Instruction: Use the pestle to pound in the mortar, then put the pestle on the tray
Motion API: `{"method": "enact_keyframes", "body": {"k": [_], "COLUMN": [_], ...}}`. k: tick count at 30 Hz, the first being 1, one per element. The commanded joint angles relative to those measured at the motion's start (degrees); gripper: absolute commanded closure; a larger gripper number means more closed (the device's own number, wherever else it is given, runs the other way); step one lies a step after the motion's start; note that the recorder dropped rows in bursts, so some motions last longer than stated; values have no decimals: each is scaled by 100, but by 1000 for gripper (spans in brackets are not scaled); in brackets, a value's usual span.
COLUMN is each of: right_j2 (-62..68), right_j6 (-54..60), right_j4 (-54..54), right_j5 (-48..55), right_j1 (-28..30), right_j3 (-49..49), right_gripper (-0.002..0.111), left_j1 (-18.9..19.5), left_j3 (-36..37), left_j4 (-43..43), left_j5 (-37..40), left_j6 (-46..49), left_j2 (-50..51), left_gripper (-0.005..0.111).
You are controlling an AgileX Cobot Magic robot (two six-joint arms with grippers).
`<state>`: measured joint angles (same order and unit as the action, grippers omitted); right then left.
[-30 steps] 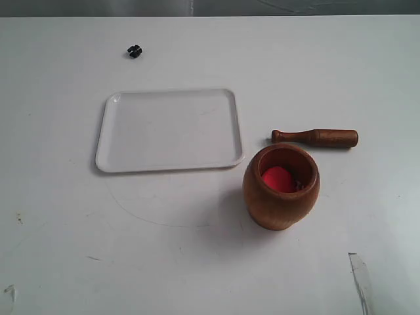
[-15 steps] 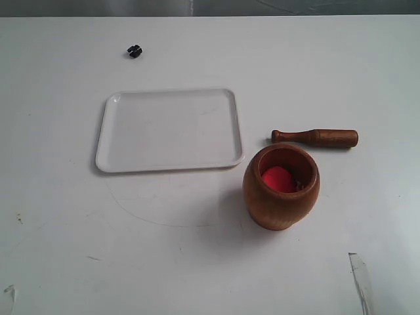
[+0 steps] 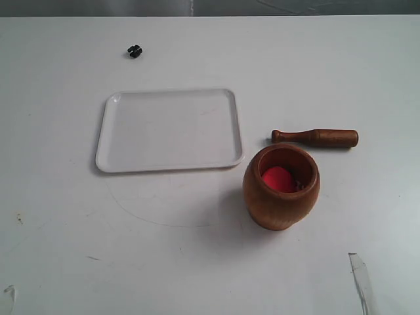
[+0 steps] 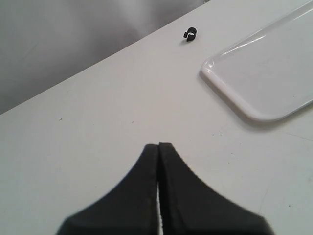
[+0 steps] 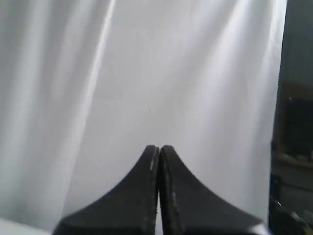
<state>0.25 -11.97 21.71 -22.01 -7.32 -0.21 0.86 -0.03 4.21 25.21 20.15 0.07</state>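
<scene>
Left hand (image 4: 158, 147), right hand (image 5: 159, 148) both sitting pinched closed, gripping nothing; tray (image 4: 264, 73) lying ahead of left hand, pestle (image 3: 315, 137) resting beside mortar (image 3: 281, 187).

One mortar (image 3: 281, 190). One pestle (image 3: 315, 137). One tray (image 3: 169, 130). One red ball (image 3: 278, 179), counted inside mortar. One small black clip (image 3: 134, 50). One desk (image 3: 65, 230). Two grippers: left gripper (image 4: 158, 147), right gripper (image 5: 159, 148), one per wrist view. Wooden pieces: two. White pieces: one.
</scene>
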Motion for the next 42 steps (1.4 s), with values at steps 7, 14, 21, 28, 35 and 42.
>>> {"method": "enact_keyframes", "body": {"k": [7, 14, 21, 28, 35, 42], "right_j2": [-25, 1576, 5294, 8205, 9334, 9703], "right_j6": [-1412, -646, -2318, 976, 3924, 5100], "right_j4": [-1197, -638, 1425, 644, -1694, -1676], "right_j5": [-3389, -3464, 1237, 7884, 9197, 8092], "right_j1": [-18, -18, -104, -1529, -1949, -2357], "right_j3": [21, -1255, -4479, -7395, -8460, -8350], "right_gripper": [108, 108, 108, 108, 108, 108], "left_j1": [-44, -44, -44, -44, -44, -44], "left_j3": [3, 3, 3, 3, 3, 3], "left_j4": [-42, -42, -42, -42, -42, -42], "left_j5": [-17, -17, -17, -17, -17, -17], "left_j6": [-47, -47, -47, -47, -47, -47], "left_j2": [-7, -7, -7, -7, -7, -7], "left_gripper": [107, 107, 107, 107, 107, 107]}}
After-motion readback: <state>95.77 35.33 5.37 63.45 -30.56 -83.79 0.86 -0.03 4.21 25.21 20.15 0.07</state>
